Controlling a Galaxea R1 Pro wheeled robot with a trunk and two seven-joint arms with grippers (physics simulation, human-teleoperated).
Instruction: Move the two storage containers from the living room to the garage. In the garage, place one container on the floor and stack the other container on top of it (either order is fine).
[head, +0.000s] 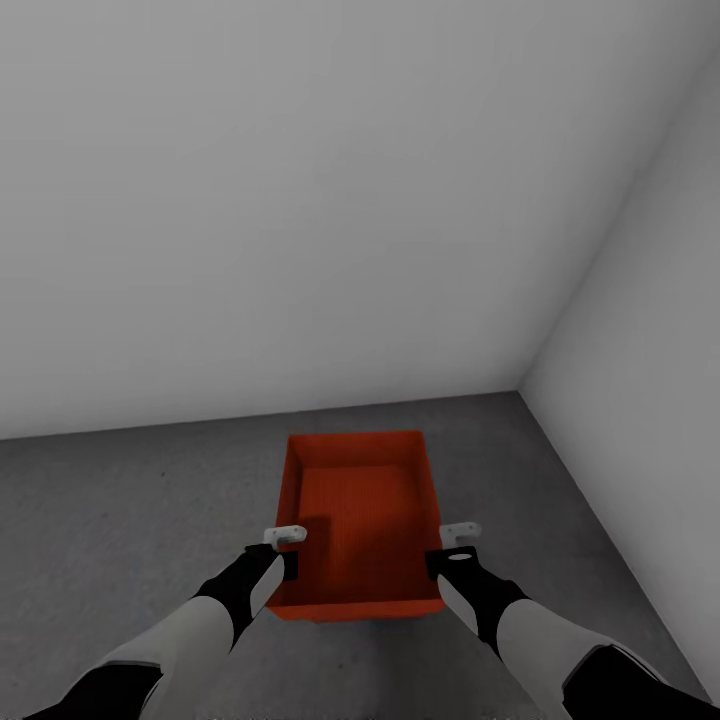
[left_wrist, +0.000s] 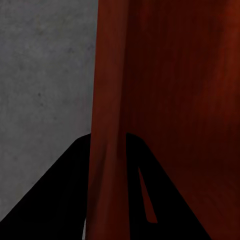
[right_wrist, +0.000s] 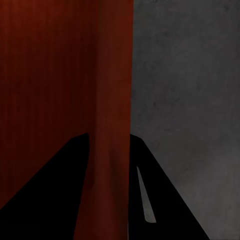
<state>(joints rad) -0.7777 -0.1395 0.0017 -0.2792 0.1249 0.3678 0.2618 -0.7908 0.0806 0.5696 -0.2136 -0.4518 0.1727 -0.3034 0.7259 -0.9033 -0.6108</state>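
orange container (head: 360, 510) held over grey floor (head: 130, 510) by the corner, left gripper (head: 285, 550) and right gripper (head: 452, 548) jaws each clamped on a side wall

The head camera looks forward and down into a grey corner, the orange-red container (head: 360, 520) low at centre of frame. Each wrist camera faces down along one side wall of that container (left_wrist: 107, 100) (right_wrist: 112, 100), very close, floor (right_wrist: 185, 100) beyond

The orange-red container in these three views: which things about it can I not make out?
- Head view: whether the container rests on the grey floor or hangs above it; its underside is hidden.
- Left wrist view: fingertips, hidden beside the container wall.
- Right wrist view: likewise, beside the wall.
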